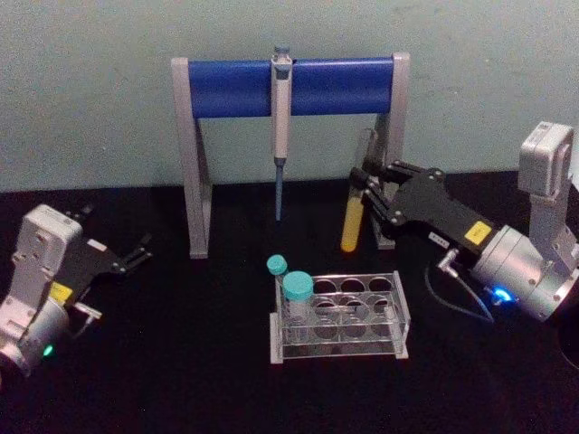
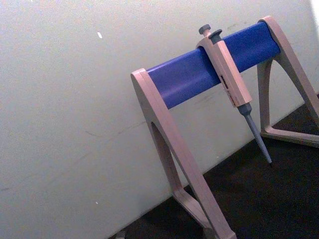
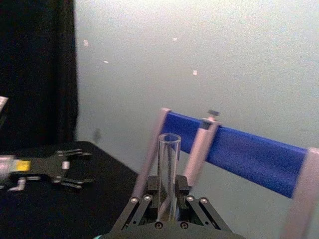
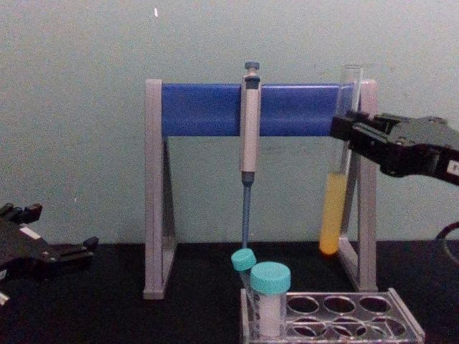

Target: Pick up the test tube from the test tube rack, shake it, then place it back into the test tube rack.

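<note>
A black surface runs back to a pale green wall. Along the far edge a blue-and-grey pipette stand is set, with a grey pipette hung from its bar.

The test tube is held upright in the air, above the surface and just in front of the stand's right leg. Yellow liquid fills its lower part. The right tool is clamped on its upper half, reached in from the right edge. Part of the glass is hidden behind the tool's fingers.

The test tube rack is placed near the middle, toward the near edge, below and in front of the tube. Two teal-capped tubes are seated at its left end; the holes to their right are open. In the chest view the rack's near side is cut off.

The left tool is parked by the left edge, fingers apart. Bare black surface is seen between it and the rack.
</note>
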